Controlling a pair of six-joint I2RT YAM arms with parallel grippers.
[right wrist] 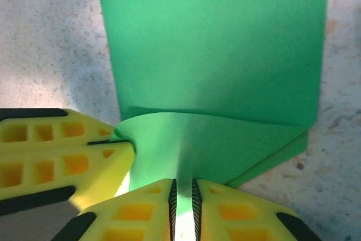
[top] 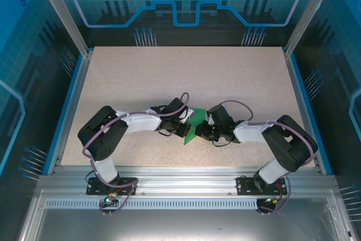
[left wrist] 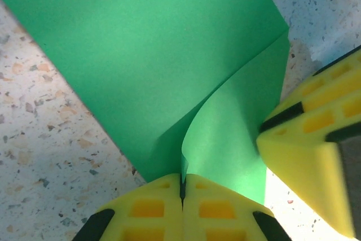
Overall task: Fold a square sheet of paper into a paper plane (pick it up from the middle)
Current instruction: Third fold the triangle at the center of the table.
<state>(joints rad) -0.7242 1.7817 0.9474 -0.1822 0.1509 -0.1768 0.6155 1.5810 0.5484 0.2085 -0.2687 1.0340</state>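
On my feed, the right gripper (right wrist: 183, 196) is part open at a raised fold of the green paper (right wrist: 214, 43). The left gripper (right wrist: 115, 141) bites that fold just beside it, above the speckled table (right wrist: 51, 43).

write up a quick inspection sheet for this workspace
surface: speckled beige table
job's things: square sheet of paper, green, partly folded, one flap curling up
clutter: nothing seen
grippers: left gripper and right gripper close together, left jaws shut on the raised flap, right jaws part open
cables: purple cables loop along both arms
surroundings: blue-lit clear panels around the table, aluminium rail at the near edge
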